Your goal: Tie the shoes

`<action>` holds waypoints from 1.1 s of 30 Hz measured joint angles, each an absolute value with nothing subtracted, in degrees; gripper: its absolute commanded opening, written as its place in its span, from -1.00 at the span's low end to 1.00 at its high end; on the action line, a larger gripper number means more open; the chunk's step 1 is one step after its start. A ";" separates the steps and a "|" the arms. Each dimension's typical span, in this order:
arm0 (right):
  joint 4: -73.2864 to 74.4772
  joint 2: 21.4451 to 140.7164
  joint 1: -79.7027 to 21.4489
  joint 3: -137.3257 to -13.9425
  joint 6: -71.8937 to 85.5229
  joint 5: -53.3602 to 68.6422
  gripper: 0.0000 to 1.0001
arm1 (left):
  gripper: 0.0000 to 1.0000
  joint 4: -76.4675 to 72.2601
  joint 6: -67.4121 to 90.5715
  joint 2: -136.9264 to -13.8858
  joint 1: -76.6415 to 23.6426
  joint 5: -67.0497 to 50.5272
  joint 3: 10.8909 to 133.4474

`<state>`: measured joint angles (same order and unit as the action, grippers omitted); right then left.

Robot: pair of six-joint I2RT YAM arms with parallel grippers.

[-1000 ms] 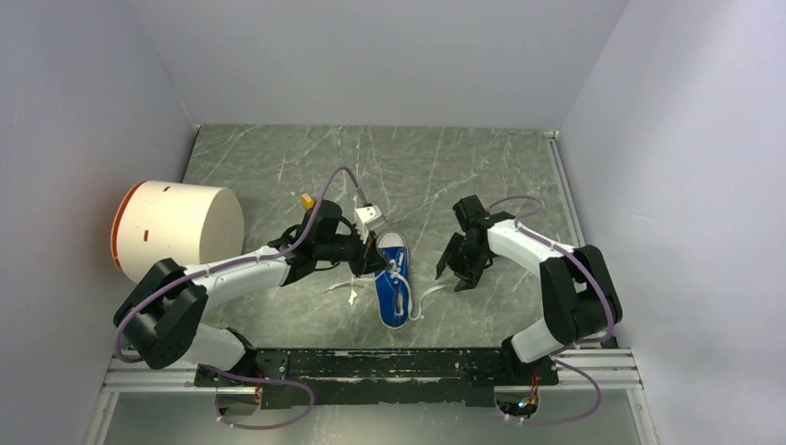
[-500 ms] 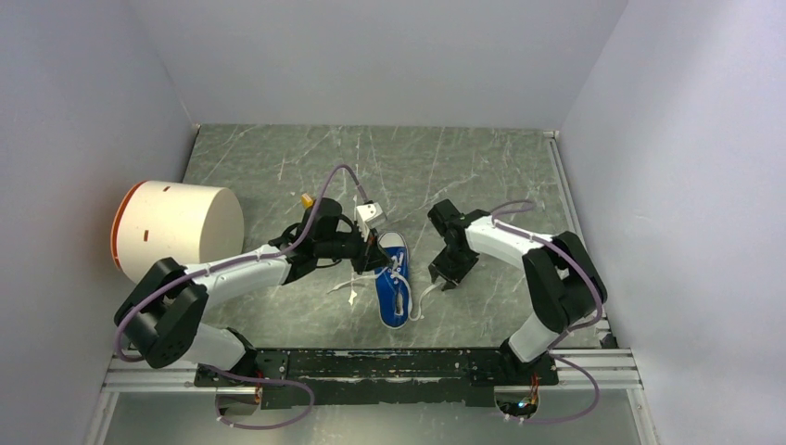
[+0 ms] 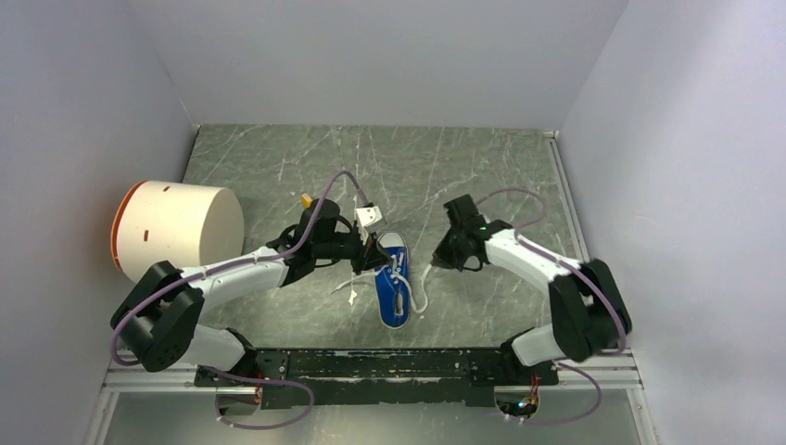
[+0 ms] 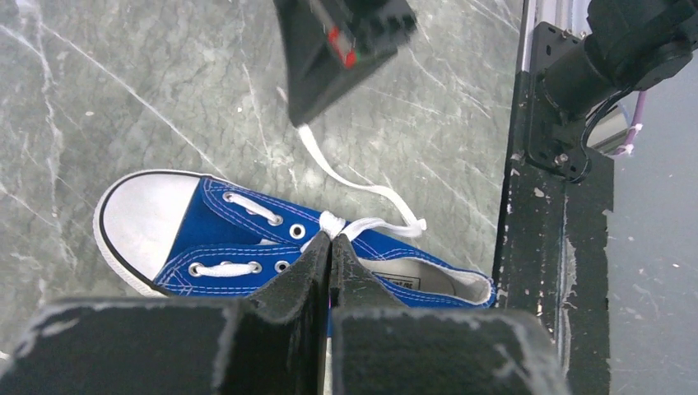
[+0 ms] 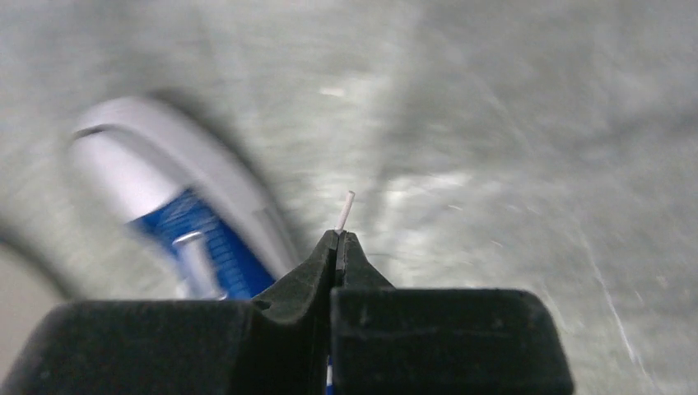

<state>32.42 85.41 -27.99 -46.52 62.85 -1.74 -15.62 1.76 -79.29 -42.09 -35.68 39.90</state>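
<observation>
Two end effectors now grip lace: my right end effector [image 5: 337,239], open a second ago, has clamped the lace tip [image 5: 345,212] at three o'clock of the sneaker [image 3: 393,289], which lies mid-way across the bench [image 3: 278,167]. The left end effector [image 4: 330,243] stays pinched on the lace crossing [image 4: 332,222]. Carrying the lace toward the toe looks next.

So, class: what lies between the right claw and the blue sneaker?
A stretch of white lace runs from the right claw to the blue sneaker; the left wrist view shows it best.

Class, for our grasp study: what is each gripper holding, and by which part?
The right gripper pinches the sneaker's loose white lace just below its tip. The left gripper appears shut on the lace crossing.
</observation>
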 measured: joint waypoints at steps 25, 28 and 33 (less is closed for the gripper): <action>-0.82 119.20 -38.65 -84.23 32.88 55.88 -1.00 | -0.90 -27.46 -4.82 -76.40 -42.15 -34.94 30.83; 7.42 123.13 -41.08 -88.09 30.17 57.89 -1.00 | -0.91 -27.35 -6.04 -75.61 -42.15 -34.87 30.24; 21.26 127.07 -42.70 -89.10 25.34 59.66 -1.00 | -0.90 -27.35 -6.61 -74.41 -42.15 -34.70 28.60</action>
